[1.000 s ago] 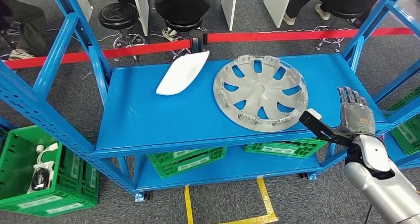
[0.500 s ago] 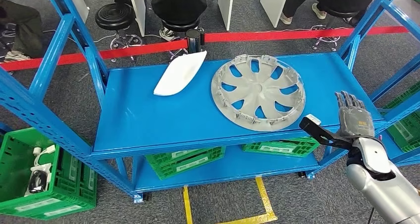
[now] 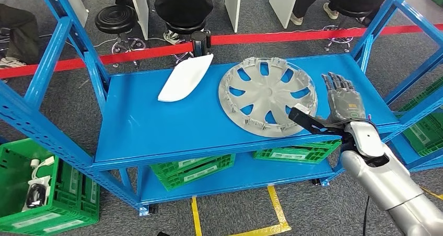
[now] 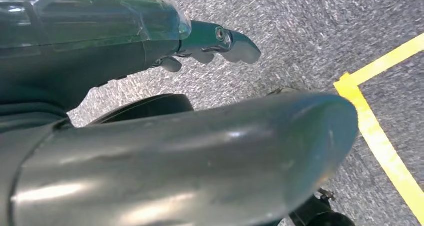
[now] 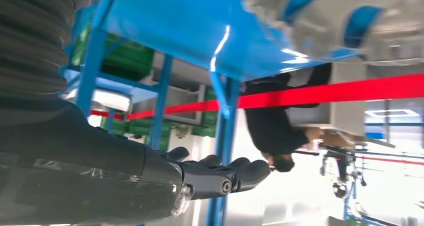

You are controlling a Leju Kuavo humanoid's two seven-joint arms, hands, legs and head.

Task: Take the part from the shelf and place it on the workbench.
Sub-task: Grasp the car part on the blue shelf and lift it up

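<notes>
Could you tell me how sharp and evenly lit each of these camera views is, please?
Head view: evenly lit and sharp, with the grey wheel cover, white part and right hand all crisp. Left wrist view: the near left hand and arm cover are soft with glare streaks, while the carpet is sharper. Right wrist view: the wheel cover is blurred, the shelf shows glare, and the bright background is washed out.

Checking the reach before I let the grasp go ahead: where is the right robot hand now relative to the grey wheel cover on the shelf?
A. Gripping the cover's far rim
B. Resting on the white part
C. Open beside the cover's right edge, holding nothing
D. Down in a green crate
C: the right robot hand stands with fingers spread just right of the wheel cover, above the blue shelf, with nothing in it.
</notes>
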